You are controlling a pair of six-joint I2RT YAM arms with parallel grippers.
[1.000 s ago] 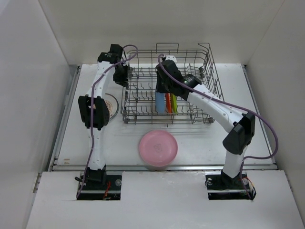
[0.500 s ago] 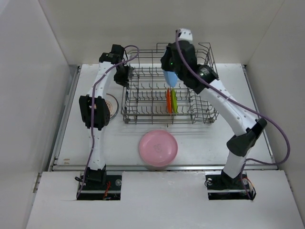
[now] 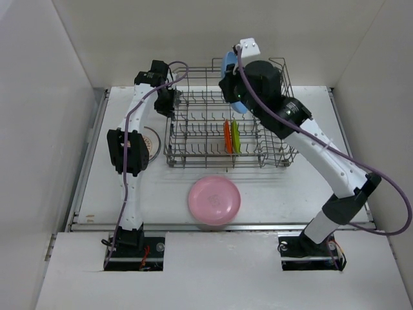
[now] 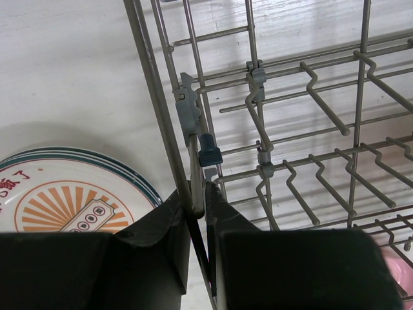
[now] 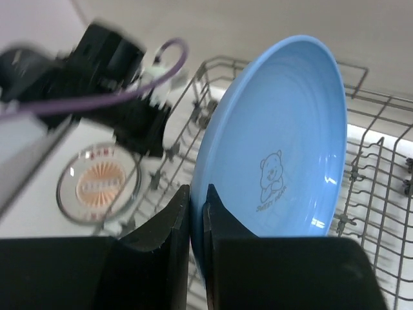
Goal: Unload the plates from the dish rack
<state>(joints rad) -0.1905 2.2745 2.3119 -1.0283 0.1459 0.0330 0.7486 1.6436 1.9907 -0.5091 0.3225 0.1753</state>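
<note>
**Q:** White walls (image 3: 39, 129) enclosed a pale counter (image 3: 277, 194), and the dish rack (image 3: 200, 158) stood toward its far side. What steadied the rack?

**A:** The left tool (image 4: 197, 213). Its jaws were drawn narrow and pinched a wire of the rack's left wall. The likely purpose was to keep the basket from shifting while a plate came away.

**Q:** What did the right tool (image 5: 196, 213) carry?

**A:** The blue plate (image 5: 277, 148). The jaws were closed on its lower rim, with one finger against each face, so the plate stood on edge and leaned slightly. A rim grip suited plates stored upright, whose flat faces offered little purchase.

**Q:** Where was that plate relative to the rack?

**A:** In the overhead view it hung above the rack's far side and appeared clear of the wires.

**Q:** And the other plates?

**A:** The orange plate (image 3: 227, 137) and the green plate (image 3: 235, 137) stood upright side by side in the rack's near rows. They were below the right arm and well apart from its tool. The pink plate (image 3: 214, 200) lay flat on the counter in front of the rack. The sunburst plate (image 4: 71, 200) lay flat just beside the rack's left wall, close to the left tool. By this layout, two plates were unloaded, one was in hand, and two awaited removal.
</note>
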